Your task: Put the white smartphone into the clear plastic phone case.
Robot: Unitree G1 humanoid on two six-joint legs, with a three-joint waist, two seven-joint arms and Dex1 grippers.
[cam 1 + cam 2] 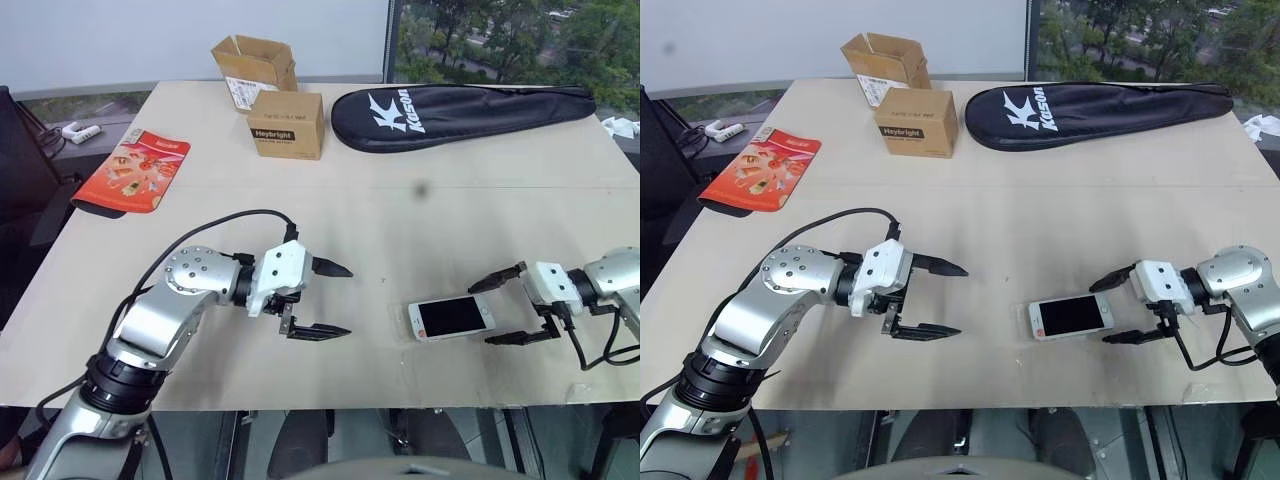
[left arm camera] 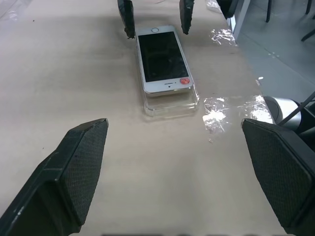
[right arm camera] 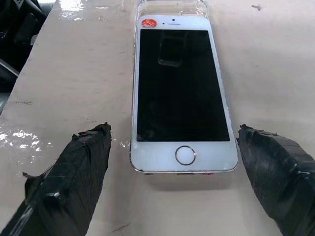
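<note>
The white smartphone [image 3: 181, 93] lies screen up on the desk [image 1: 420, 220], resting on top of the clear plastic phone case [image 2: 170, 104]. The two are not lined up: the phone is shifted lengthwise, so its home-button end overhangs one end of the case while the other end of the case sticks out bare past the phone's earpiece end, beside the small red sticker on the phone. It looks laid on the case and not pressed into it, so my judgement is that the task is partly done: the phone has been brought to the case, but sliding it square and snapping it down remains.

The right end effector [image 1: 510, 305] is released, its two fingers spread wide on either side of the phone's home-button end, near it but apart from it. The left end effector [image 1: 325, 298] is also released and grasping nothing, well apart from the phone on the phone's far side from the right one, pointing toward it across bare desk.
</note>
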